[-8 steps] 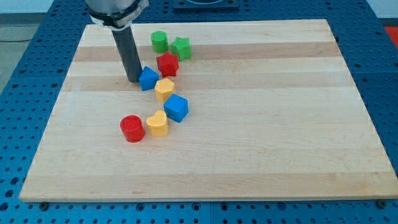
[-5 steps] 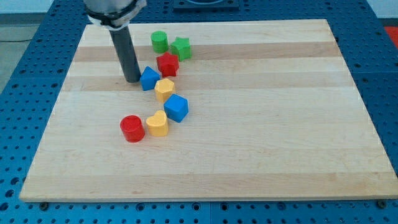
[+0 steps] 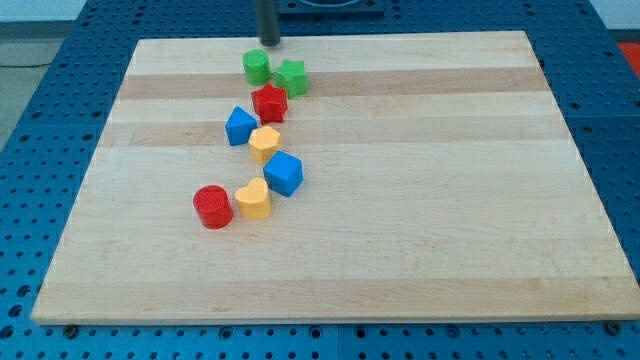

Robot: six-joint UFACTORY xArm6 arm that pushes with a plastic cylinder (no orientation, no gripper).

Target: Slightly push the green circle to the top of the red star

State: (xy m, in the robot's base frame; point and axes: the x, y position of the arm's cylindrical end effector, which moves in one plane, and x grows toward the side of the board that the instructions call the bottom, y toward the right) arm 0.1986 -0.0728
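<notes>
The green circle (image 3: 257, 67) stands near the board's top edge, left of the green star (image 3: 291, 77). The red star (image 3: 269, 103) sits just below and between them, close to both. My tip (image 3: 270, 42) is at the top of the view, just above and slightly right of the green circle, apart from it. Only the rod's lower end shows; the arm above is out of frame.
Below the red star a chain of blocks runs down: a blue block (image 3: 239, 126), a yellow block (image 3: 264, 144), a blue cube (image 3: 283, 173), a yellow block (image 3: 254, 199) and a red cylinder (image 3: 212, 207). The wooden board (image 3: 450, 200) lies on a blue pegboard.
My tip has moved from beside the left of the upper blue block up to the board's top edge above the green circle. No block has moved.
</notes>
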